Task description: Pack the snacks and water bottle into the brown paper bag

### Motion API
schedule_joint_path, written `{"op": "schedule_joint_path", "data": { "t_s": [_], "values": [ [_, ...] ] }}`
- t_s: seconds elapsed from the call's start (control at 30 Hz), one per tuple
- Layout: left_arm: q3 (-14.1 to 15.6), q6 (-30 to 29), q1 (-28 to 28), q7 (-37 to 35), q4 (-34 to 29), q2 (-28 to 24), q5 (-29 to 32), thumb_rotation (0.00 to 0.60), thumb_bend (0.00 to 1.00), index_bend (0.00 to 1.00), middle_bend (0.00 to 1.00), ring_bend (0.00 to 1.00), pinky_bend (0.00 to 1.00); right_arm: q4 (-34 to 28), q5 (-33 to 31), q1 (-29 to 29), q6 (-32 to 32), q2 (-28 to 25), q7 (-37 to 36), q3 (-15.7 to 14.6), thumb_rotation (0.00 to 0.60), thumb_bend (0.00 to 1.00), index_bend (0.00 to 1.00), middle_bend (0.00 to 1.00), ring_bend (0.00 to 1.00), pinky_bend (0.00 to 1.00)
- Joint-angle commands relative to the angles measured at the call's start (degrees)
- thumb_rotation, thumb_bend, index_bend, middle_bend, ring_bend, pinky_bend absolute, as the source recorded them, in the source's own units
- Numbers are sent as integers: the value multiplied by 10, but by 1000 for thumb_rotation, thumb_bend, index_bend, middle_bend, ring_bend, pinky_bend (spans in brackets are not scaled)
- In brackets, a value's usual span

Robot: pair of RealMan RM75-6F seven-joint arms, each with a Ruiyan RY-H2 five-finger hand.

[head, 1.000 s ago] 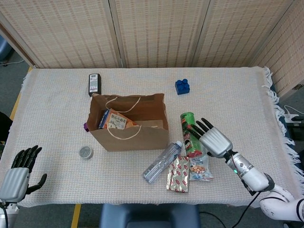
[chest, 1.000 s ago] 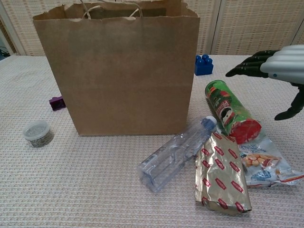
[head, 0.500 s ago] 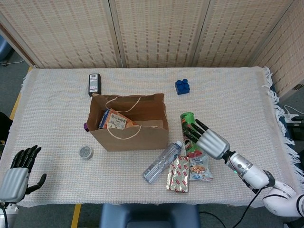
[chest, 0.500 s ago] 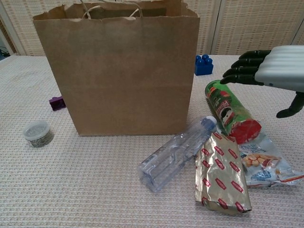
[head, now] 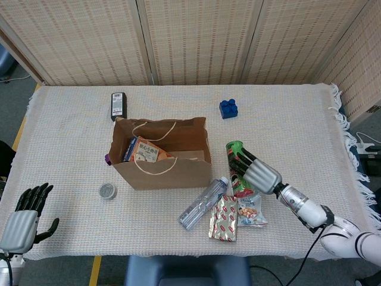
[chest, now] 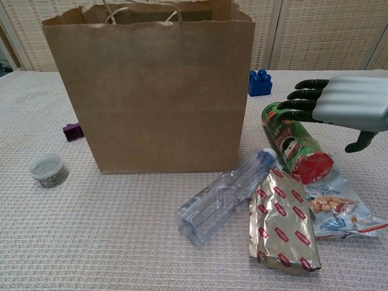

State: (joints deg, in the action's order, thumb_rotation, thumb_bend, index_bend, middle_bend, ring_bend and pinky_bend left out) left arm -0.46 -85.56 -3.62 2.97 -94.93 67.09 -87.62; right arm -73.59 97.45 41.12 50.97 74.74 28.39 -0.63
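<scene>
The right hand [chest: 339,109] hovers over the green can [chest: 295,143], fingers [chest: 303,104] spread and holding nothing; whether they touch the can is unclear. The can lies beside the bottle [chest: 225,196], foil pack [chest: 282,223] and nut bag [chest: 337,211], right of the paper bag [chest: 157,97]. The left hand [head: 22,214] hovers spread at the table's near left corner.
</scene>
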Motion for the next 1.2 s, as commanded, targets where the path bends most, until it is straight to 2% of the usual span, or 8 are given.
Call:
{"op": "schedule_joint_path", "data": {
  "t_s": [0.03, 0.47, 0.63, 0.7, 0.77, 0.83, 0.97, 1.2],
  "values": [
    [-1, 0, 0, -2, 1, -1, 1, 600, 364, 0, 0, 0, 28, 22, -1, 8, -12, 20, 7, -3, 600, 0, 0, 0, 0, 0],
    [-2, 1, 0, -13, 0, -5, 4, 600, 364, 0, 0, 0, 28, 100, -23, 19, -11, 104, 1, 8, 600, 0, 11, 17, 28, 30],
    [0, 0, 0, -14, -2, -6, 0, 600, 364, 0, 0, 0, 28, 137, -6, 17, 19, 131, -28, -1, 600, 160, 283, 255, 249, 201],
    [0, -1, 0, -13, -2, -6, -1, 600, 363, 0, 0, 0, 28, 146, 4, 17, 32, 135, -40, -7, 600, 240, 422, 373, 383, 328],
    [1, -1, 0, -13, -3, -6, -1, 600, 364, 0, 0, 0, 28, 150, 13, 17, 44, 133, -54, -13, 600, 318, 574, 492, 545, 527],
    [1, 0, 0, -12, -3, -6, 0, 600, 363, 0, 0, 0, 28, 145, 17, 16, 52, 125, -62, -17, 600, 352, 652, 553, 622, 626],
    [1, -3, 1, -12, -5, -7, -3, 600, 364, 0, 0, 0, 28, 122, 28, 11, 75, 95, -66, -24, 600, 371, 710, 594, 662, 649],
    [3, -5, 2, -8, -7, -7, -6, 600, 365, 0, 0, 0, 28, 58, 37, -11, 134, 8, -83, -28, 600, 371, 712, 595, 663, 676]
  ]
}}
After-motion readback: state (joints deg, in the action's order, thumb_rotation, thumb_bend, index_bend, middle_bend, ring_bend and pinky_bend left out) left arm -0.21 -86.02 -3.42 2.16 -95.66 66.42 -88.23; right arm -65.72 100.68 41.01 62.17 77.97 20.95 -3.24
